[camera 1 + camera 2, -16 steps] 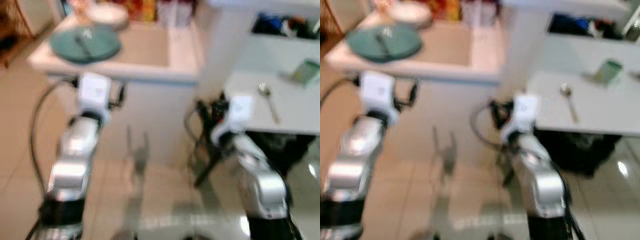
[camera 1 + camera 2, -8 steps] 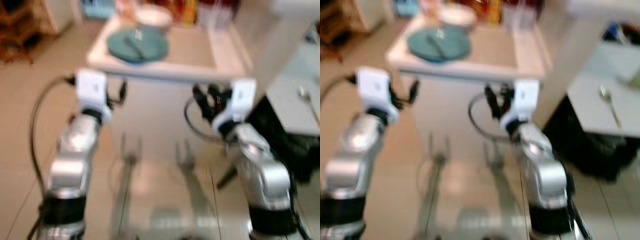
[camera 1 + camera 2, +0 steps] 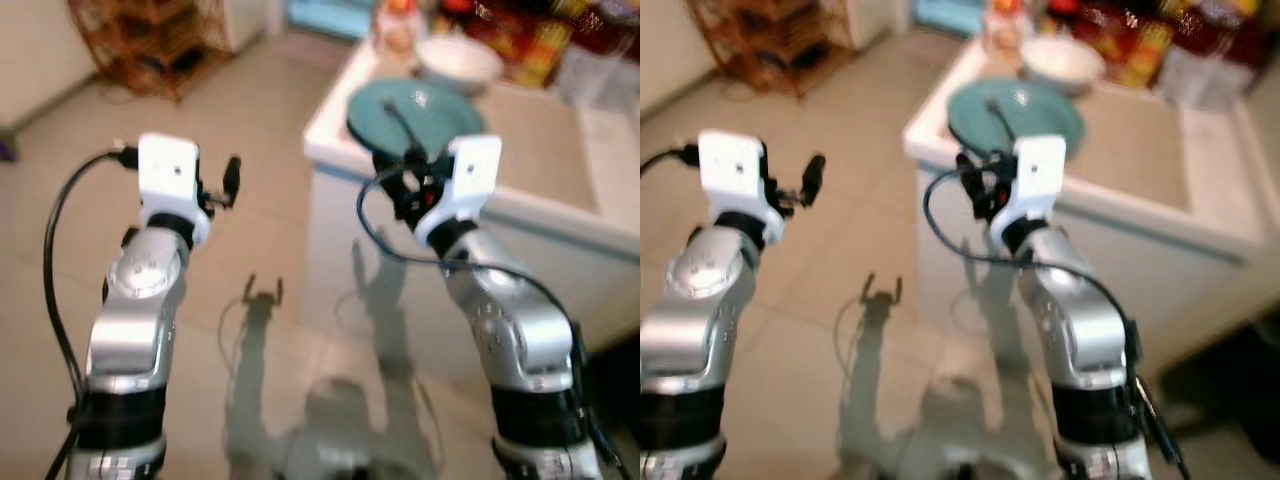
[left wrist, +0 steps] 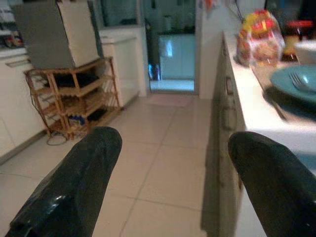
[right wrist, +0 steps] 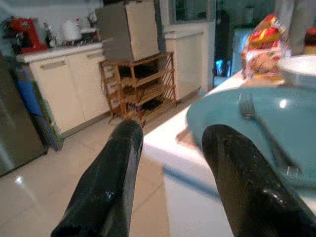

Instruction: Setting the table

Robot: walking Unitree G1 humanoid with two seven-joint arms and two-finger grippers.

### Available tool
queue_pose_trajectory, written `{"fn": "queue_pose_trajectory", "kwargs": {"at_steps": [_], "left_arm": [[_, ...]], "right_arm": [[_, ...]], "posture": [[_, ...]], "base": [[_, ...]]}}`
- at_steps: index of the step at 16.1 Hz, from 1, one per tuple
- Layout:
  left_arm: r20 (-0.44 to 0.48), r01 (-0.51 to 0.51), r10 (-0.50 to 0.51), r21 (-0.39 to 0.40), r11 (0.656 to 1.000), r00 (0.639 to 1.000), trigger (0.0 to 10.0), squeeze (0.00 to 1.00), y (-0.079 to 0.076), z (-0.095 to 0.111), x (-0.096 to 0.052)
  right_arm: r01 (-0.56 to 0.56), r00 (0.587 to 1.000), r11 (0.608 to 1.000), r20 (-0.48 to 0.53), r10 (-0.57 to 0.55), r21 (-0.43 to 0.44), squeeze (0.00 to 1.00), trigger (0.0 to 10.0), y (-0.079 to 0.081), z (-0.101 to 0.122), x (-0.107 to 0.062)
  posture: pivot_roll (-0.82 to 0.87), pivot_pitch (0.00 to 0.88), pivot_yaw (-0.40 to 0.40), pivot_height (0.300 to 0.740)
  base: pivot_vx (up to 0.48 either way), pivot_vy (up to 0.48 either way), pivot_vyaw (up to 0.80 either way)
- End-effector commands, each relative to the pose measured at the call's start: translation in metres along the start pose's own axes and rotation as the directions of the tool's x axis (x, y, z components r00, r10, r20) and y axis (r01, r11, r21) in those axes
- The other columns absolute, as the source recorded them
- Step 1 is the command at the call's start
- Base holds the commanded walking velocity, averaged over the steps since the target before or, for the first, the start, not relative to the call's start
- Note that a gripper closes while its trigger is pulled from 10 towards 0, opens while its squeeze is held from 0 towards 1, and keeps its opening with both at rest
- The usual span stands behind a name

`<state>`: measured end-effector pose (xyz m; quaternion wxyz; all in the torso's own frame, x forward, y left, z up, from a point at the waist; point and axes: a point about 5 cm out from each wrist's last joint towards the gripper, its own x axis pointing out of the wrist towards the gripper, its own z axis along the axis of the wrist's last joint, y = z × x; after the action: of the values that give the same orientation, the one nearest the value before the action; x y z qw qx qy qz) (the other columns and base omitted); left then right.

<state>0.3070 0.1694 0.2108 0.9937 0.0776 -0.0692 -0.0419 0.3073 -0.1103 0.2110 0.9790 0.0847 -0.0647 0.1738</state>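
Landmark: the teal plate (image 3: pixel 415 110), set at the near corner of the white counter (image 3: pixel 540 140).

- A fork (image 5: pixel 261 131) lies across the plate; a white bowl (image 3: pixel 458 62) sits just beyond it, with bright food packets (image 4: pixel 259 39) further along. Likely staged here for pickup, plate and fork together, close to the edge where an arm can reach.
- Right gripper (image 5: pixel 173 148) is raised at the plate's near rim, fingers wide apart and empty. The plate lies just beyond the tips and off to one side, fork further in; no contact.
- Left gripper (image 4: pixel 170 163) hovers over the tiled floor (image 3: pixel 250 180), well off the plate's side, beside the counter front. Fingers wide, holding nothing.
- Judgement: approach posture, right arm up for a one-handed pick of the plate; the left one stays clear.
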Motion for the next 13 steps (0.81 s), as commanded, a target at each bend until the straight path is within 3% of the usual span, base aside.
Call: {"fn": "queue_pose_trajectory", "kwargs": {"at_steps": [1,4,6,8,10,13], "left_arm": [[0.012,0.030,-0.030,0.003,1.000,0.999,10.0,0.00,-0.008,0.004,0.002],[0.012,0.049,-0.049,0.001,0.999,0.999,10.0,0.00,-0.011,0.004,0.003],[0.012,0.065,-0.065,0.000,0.998,0.998,10.0,0.00,-0.015,0.004,0.003],[0.014,0.105,-0.105,0.015,0.994,0.994,10.0,0.00,-0.020,0.004,0.004],[0.005,0.220,-0.221,0.064,0.973,0.975,10.0,0.00,-0.029,0.003,-0.001],[0.027,0.285,-0.287,0.064,0.956,0.957,10.0,0.00,-0.030,0.004,-0.007]], "right_arm": [[0.056,0.998,0.998,0.022,-0.056,0.004,0.00,10.0,-0.011,0.004,-0.001],[0.087,0.996,0.996,0.024,-0.087,0.012,0.00,10.0,-0.018,0.009,-0.003],[0.104,0.994,0.995,0.029,-0.104,0.004,0.00,10.0,-0.023,0.013,-0.006],[0.127,0.992,0.991,0.022,-0.126,-0.039,0.00,10.0,-0.030,0.017,-0.008],[0.145,0.988,0.984,-0.036,-0.149,-0.104,0.00,10.0,-0.042,0.027,-0.009],[0.186,0.965,0.968,-0.151,-0.212,-0.169,0.00,10.0,-0.057,0.029,-0.016]], "posture": [[0.12,0.067,-0.079,0.740],[0.12,0.060,-0.077,0.740],[0.11,0.052,-0.073,0.740],[0.11,0.046,-0.072,0.740],[0.11,0.036,-0.073,0.740],[0.11,0.028,-0.071,0.740]], "base": [[0.461,0.000,0.00],[0.465,0.000,0.00],[0.472,0.000,-0.80],[0.371,0.000,0.00],[0.000,0.000,0.00],[0.000,0.000,0.00]]}}
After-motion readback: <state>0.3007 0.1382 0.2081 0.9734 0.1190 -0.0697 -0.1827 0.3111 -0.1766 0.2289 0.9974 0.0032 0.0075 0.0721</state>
